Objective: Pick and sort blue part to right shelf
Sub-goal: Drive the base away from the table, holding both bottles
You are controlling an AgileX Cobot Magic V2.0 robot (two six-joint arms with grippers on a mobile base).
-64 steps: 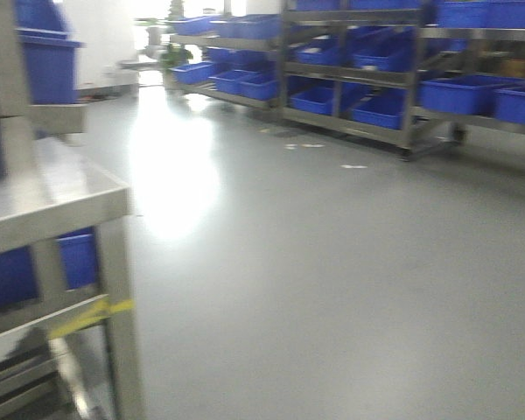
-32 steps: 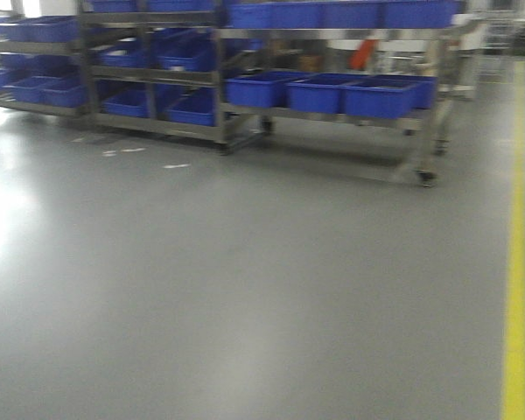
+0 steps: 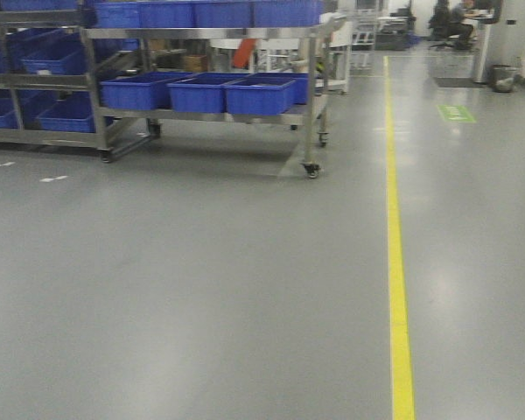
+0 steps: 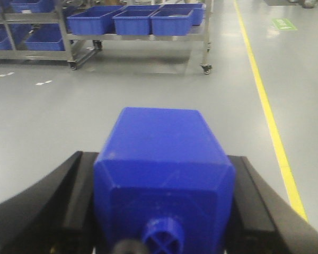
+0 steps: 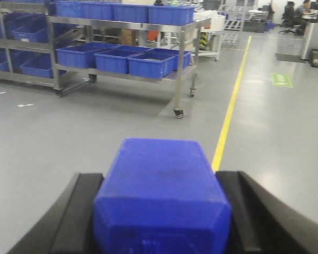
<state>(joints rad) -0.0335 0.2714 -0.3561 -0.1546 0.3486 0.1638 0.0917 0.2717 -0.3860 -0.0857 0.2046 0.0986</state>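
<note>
In the left wrist view a deep-blue blue part (image 4: pixel 159 143) with sloped shoulders fills the space between two black fingers (image 4: pixel 69 185), its round cap (image 4: pixel 163 236) pointing at the camera; my left gripper (image 4: pixel 160 156) is shut on it. In the right wrist view another blue part (image 5: pixel 159 180) of the same look sits in my right gripper (image 5: pixel 160 173), which is shut on it; its cap is cut off by the frame edge. Across the floor stands a steel rack with blue bins (image 3: pixel 201 92); I cannot tell whether it is the right shelf.
Grey floor stretches ahead. A yellow line (image 3: pixel 394 227) runs away from me on the right, with a green floor mark (image 3: pixel 456 113) beyond it. The wheeled rack (image 5: pixel 175 79) continues left with more bins (image 3: pixel 35 61). A waste bin (image 3: pixel 505 77) stands far right.
The front view has swung right: the near steel table at the left has gone out of frame, the racks have slid left, and the yellow line has come in.
</note>
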